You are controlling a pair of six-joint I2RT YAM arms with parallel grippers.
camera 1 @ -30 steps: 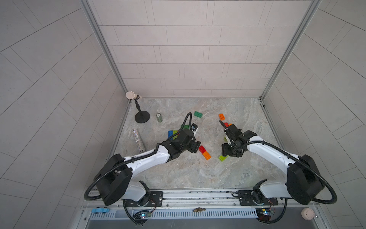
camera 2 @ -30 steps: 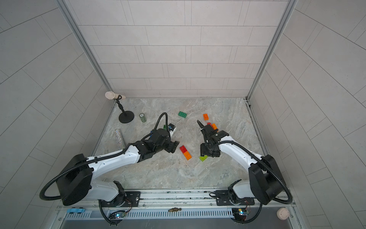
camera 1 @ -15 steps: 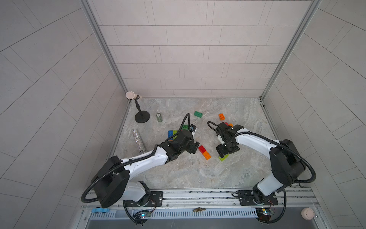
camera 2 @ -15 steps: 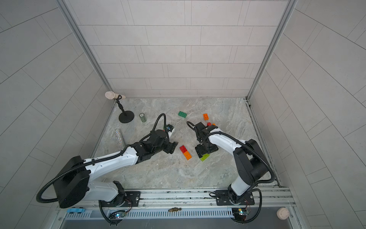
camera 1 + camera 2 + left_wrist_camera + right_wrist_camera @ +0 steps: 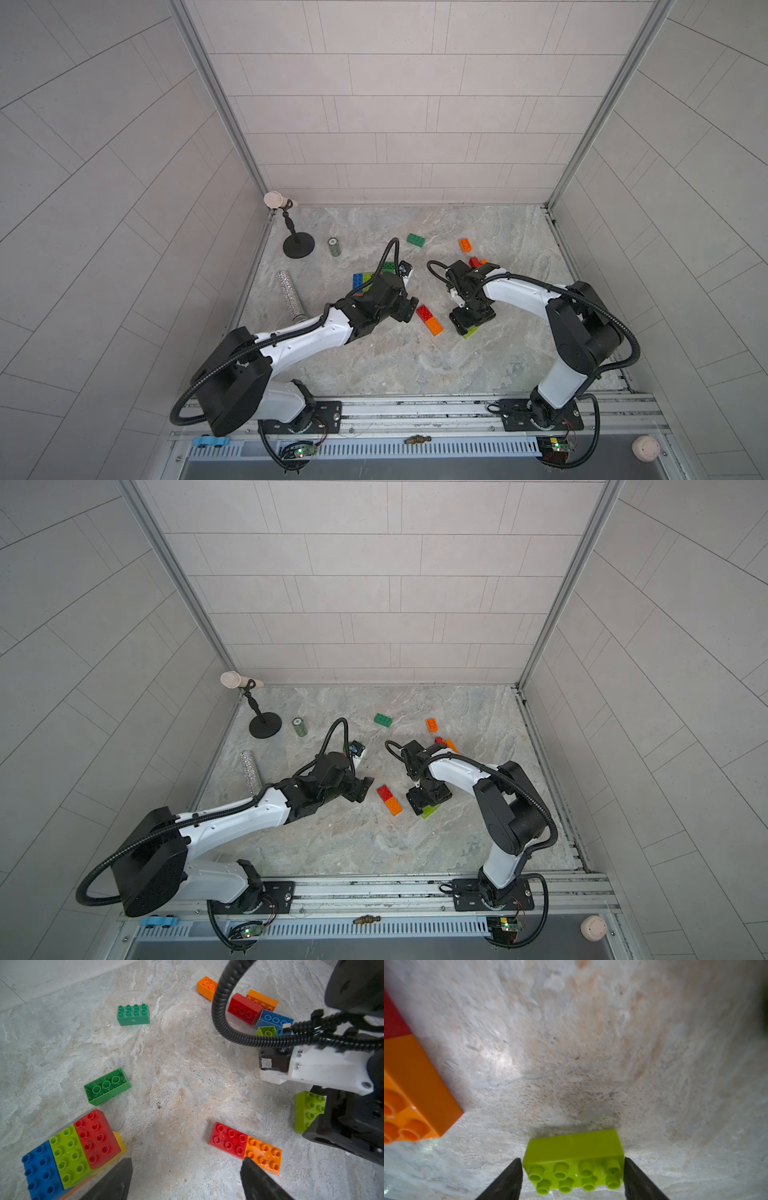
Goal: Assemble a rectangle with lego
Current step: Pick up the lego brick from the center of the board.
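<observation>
A red brick [image 5: 423,311] and an orange brick [image 5: 434,326] lie joined end to end mid-table. Just right of them lies a lime brick [image 5: 575,1147], studs up, on the table. My right gripper [image 5: 572,1164] points down over it, one finger against each short end; in both top views only a lime corner [image 5: 430,810] shows under the gripper [image 5: 471,322]. My left gripper [image 5: 186,1160] hangs open over bare table, between the red-orange pair [image 5: 228,1139] and a blue, lime and red block [image 5: 70,1151] on a yellow layer.
Loose bricks: dark green [image 5: 415,240], an upturned green one [image 5: 107,1086], orange [image 5: 465,244], and a red, orange and blue cluster [image 5: 245,1008] behind the right arm. At the left stand a green can [image 5: 334,247], a glittery tube [image 5: 291,296] and a black stand [image 5: 297,249].
The right arm has folded its elbow back and brought its gripper down over the lime brick, the fingers closing to the brick's ends. The left arm has barely moved.
</observation>
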